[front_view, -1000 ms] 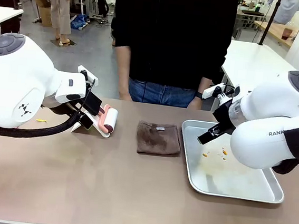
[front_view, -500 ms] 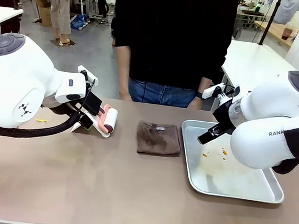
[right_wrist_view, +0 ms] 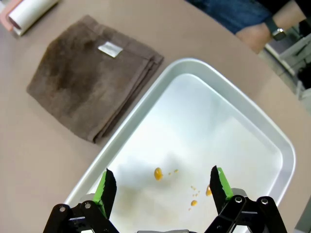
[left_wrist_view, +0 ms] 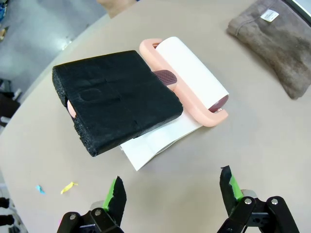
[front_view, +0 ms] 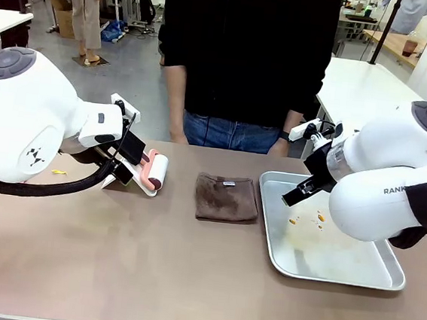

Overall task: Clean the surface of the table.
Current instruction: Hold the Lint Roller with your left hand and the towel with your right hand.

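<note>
The tan-brown table (front_view: 150,267) carries a lint roller (front_view: 154,172) with a pink frame and white roll (left_wrist_view: 192,73); a black foam block (left_wrist_view: 114,99) wraps its handle. My left gripper (left_wrist_view: 170,187) hovers open just short of that block, holding nothing. A folded brown towel (front_view: 227,198) lies in the middle of the table. My right gripper (right_wrist_view: 163,182) hangs open over the left part of a shiny metal tray (right_wrist_view: 262,131), where orange spots (right_wrist_view: 158,173) show. In the front view the right gripper (front_view: 301,191) is above the tray's far left corner.
A person stands at the far edge with a hand (front_view: 176,136) on each side of the towel. Small yellow scraps (left_wrist_view: 68,186) and a blue one lie on the table (front_view: 59,172) left of the roller. The tray (front_view: 372,277) occupies the right side.
</note>
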